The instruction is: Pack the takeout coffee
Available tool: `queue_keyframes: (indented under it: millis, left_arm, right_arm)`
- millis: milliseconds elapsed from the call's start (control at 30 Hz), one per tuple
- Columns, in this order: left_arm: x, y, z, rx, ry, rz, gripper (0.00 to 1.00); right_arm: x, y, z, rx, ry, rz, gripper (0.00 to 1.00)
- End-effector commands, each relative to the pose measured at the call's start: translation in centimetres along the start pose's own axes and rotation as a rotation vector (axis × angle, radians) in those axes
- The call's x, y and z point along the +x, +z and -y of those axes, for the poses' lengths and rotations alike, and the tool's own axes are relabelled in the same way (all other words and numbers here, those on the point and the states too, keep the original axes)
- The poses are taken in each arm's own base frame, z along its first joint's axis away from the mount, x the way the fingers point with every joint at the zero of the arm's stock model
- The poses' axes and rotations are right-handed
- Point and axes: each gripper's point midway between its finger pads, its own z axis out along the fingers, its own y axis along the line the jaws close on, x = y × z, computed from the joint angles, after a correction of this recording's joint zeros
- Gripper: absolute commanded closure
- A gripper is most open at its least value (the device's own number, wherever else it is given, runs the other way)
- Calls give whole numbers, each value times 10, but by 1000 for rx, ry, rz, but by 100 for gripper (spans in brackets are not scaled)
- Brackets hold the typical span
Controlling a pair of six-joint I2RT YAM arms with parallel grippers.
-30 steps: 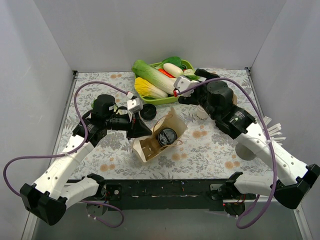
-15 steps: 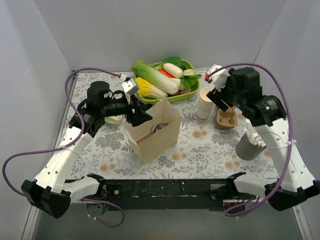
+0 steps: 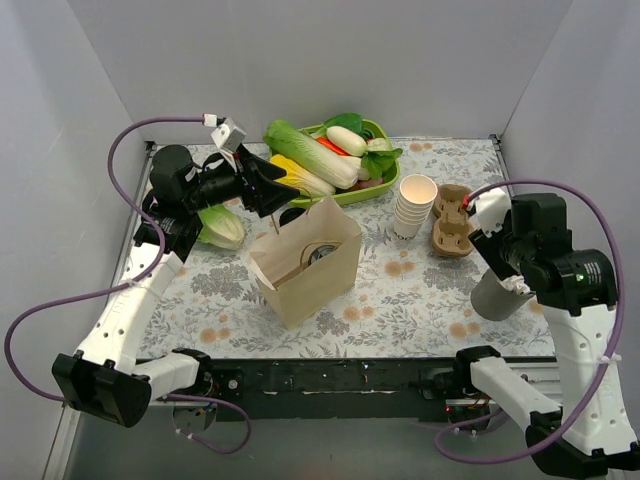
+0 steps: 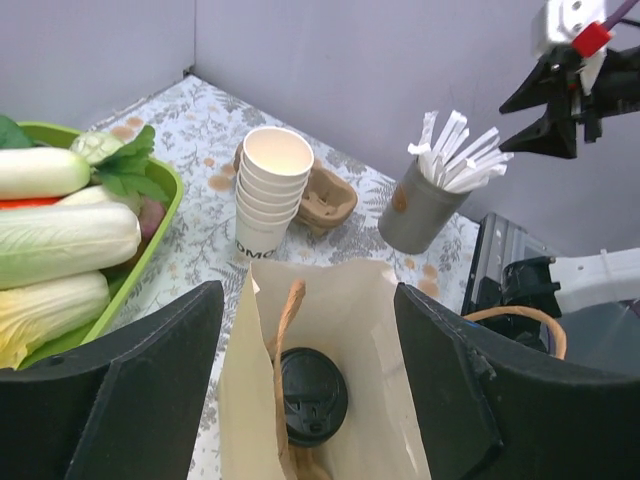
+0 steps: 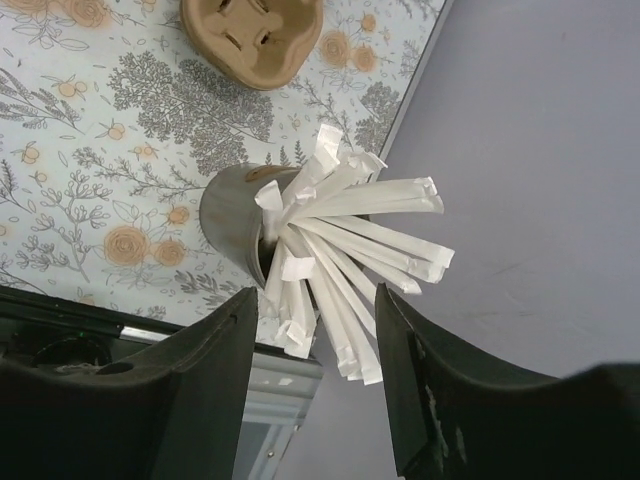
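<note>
The takeout coffee [image 4: 313, 395] stands inside an upright brown paper bag [image 3: 305, 262]; only its black lid [image 3: 320, 253] shows through the bag's open mouth. My left gripper [image 3: 268, 190] hovers open above and behind the bag, with nothing between its fingers. In the left wrist view the left gripper [image 4: 308, 300] frames the bag's mouth [image 4: 330, 300] from above. My right gripper [image 3: 500, 262] is at the right side of the table. In the right wrist view the right gripper [image 5: 318, 300] is open over the paper-wrapped straws [image 5: 345, 235] without touching them.
The straws stand in a grey holder [image 3: 493, 295] near the right wall. A stack of lidless cream cups [image 3: 414, 205] and a cardboard cup carrier [image 3: 452, 230] sit right of the bag. A green tray of vegetables [image 3: 372, 128] is at the back, a cabbage [image 3: 222, 228] at the left.
The bag went from being held tilted to standing upright. My left gripper let go, opened and drew back up-left. The right arm swung right to above the straw holder, its jaws narrowing.
</note>
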Motion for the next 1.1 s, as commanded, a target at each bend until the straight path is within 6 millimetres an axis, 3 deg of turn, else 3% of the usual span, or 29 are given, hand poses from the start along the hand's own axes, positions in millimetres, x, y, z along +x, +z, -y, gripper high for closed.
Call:
queue_keyframes:
  millis: [0, 33, 233, 400, 500, 733, 1067]
  left_arm:
    - [-30, -5, 11, 43, 9, 83, 31]
    - [-29, -5, 10, 43, 7, 82, 31]
    - [-27, -7, 10, 32, 10, 84, 30]
    - [-30, -10, 12, 23, 17, 96, 30]
    - [-27, -12, 14, 20, 16, 93, 30]
    - [-19, -14, 15, 21, 16, 82, 30]
    - [-16, -12, 12, 21, 12, 73, 30]
  right_arm:
    - [-7, 7, 5, -30, 111, -40, 43]
    - [-10, 16, -1, -88, 126, -67, 43]
    - [-12, 38, 7, -129, 199, -128, 46]
    - [6, 52, 42, -65, 275, -187, 51]
    - [8, 61, 49, -87, 281, -199, 55]
    - [-3, 73, 43, -165, 237, -148, 55]
    - [1, 96, 40, -194, 220, -160, 57]
